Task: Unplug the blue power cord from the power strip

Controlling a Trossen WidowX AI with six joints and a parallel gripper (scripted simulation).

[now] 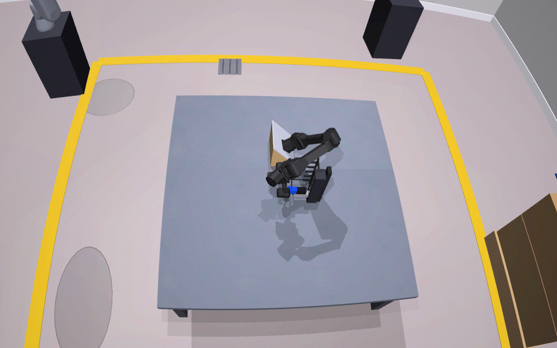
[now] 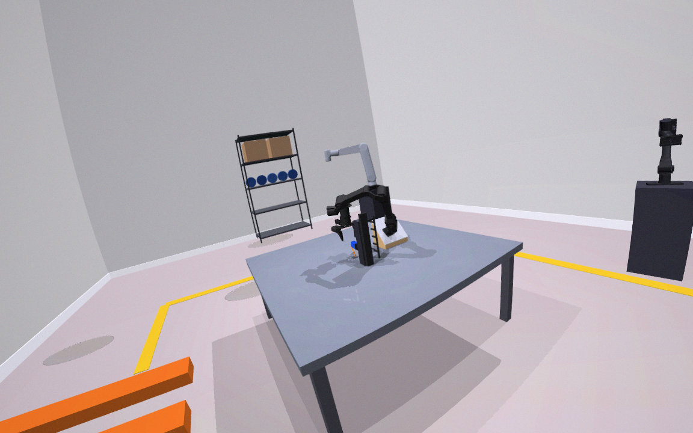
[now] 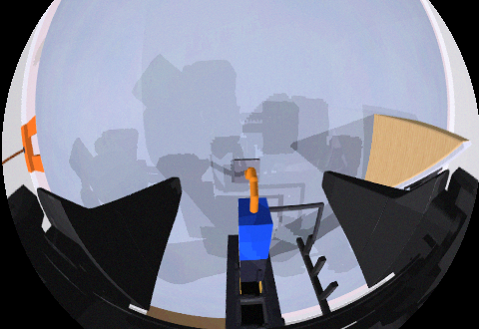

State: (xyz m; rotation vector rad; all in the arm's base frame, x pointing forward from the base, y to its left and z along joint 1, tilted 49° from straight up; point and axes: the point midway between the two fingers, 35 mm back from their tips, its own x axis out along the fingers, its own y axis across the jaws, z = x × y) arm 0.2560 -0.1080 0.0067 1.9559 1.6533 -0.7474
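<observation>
Now the black parallel-jaw gripper (image 3: 249,223) has its 2 fingers spread wide, one at each side of the wrist view, and nothing sits between them. Below and between them lies the blue box-shaped plug (image 3: 255,231), with a short orange cord stub (image 3: 251,184) sticking out of its far end and a dark section running back from its near end toward the camera. Neither finger touches the plug; grey table surface shows on both sides of it.

From the top view the plug (image 1: 292,190) lies just beside the tall black power strip block (image 1: 318,185), which stands upright on the grey table (image 1: 228,242) next to a thin black ladder-like rack (image 1: 308,173). The gripper (image 1: 281,191) sits over the plug's outer end. Whether the plug's dark end still meets the strip cannot be told. A tan wedge-shaped block with a white top (image 1: 277,140) sits behind the arm.

In the exterior view the gripper (image 2: 339,230) hangs above the plug (image 2: 354,245), apart from it.
</observation>
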